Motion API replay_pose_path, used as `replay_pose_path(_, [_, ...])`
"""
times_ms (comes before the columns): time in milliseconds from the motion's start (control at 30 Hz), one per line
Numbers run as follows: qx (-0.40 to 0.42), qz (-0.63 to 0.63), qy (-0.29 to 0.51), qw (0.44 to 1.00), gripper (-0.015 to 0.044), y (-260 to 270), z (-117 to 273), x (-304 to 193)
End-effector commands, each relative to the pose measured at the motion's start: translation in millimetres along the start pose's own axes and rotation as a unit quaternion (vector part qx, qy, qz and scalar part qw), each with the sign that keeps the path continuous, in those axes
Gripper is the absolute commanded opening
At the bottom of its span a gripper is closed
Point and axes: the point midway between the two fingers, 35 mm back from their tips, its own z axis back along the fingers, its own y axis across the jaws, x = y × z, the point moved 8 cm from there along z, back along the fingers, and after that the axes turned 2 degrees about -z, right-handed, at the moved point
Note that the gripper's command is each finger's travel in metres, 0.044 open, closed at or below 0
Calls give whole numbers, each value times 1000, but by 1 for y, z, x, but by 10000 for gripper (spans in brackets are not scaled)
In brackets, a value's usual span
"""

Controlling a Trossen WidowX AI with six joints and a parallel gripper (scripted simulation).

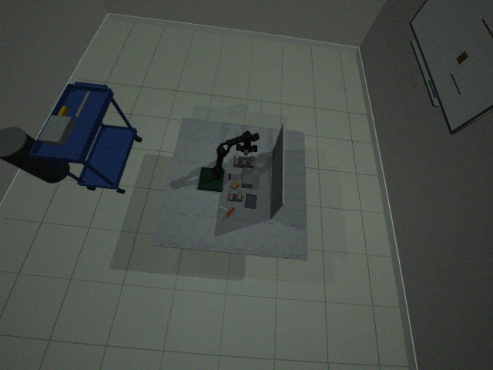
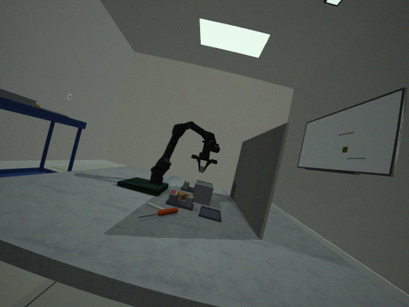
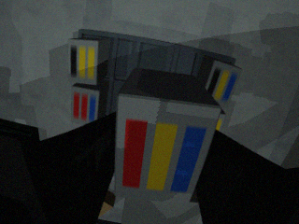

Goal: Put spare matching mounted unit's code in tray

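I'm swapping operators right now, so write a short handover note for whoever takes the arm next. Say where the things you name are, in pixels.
Gripper (image 1: 246, 152) (image 2: 201, 170) (image 3: 159, 122): shut on a spare block with red, yellow and blue bars (image 3: 163, 145), held in the air.
Rack (image 1: 241, 162) (image 3: 126, 51): below the gripper, other barred blocks in it.
Tray: probably the flat, dark one (image 1: 250, 200) (image 2: 209, 213) near the orange-handled screwdriver (image 1: 229, 212) (image 2: 167, 212).
Done: one spare picked and lifted.
Left: carry it to the tray, lower it, let go.
Unsure: no view shows the mounted unit's back code, so I cannot confirm the match.
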Motion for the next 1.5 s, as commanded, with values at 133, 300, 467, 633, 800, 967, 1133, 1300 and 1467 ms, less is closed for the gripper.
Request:
replay_pose_path(133, [-1,2,-2,1000,0,0,19,-5])
replay_pose_path(300, [-4,3,-3,1000,0,-16,20,-20])
replay_pose_path(467, [-8,4,-4,1000,0,-35,21,-43])
replay_pose_path(633, [-12,4,-4,1000,0,-53,22,-67])
replay_pose_path(800, [-15,4,-2,1000,0,-68,23,-93])
replay_pose_path(967, [-16,4,1,1000,0,-82,24,-122])
replay_pose_path(1133, [-18,-3,1,1000,0,-92,25,-152])
replay_pose_path(1300, [-24,-22,-1,999,0,-99,26,-182])
replay_pose_path(1467, [-28,-31,-1,999,0,-104,27,-212])
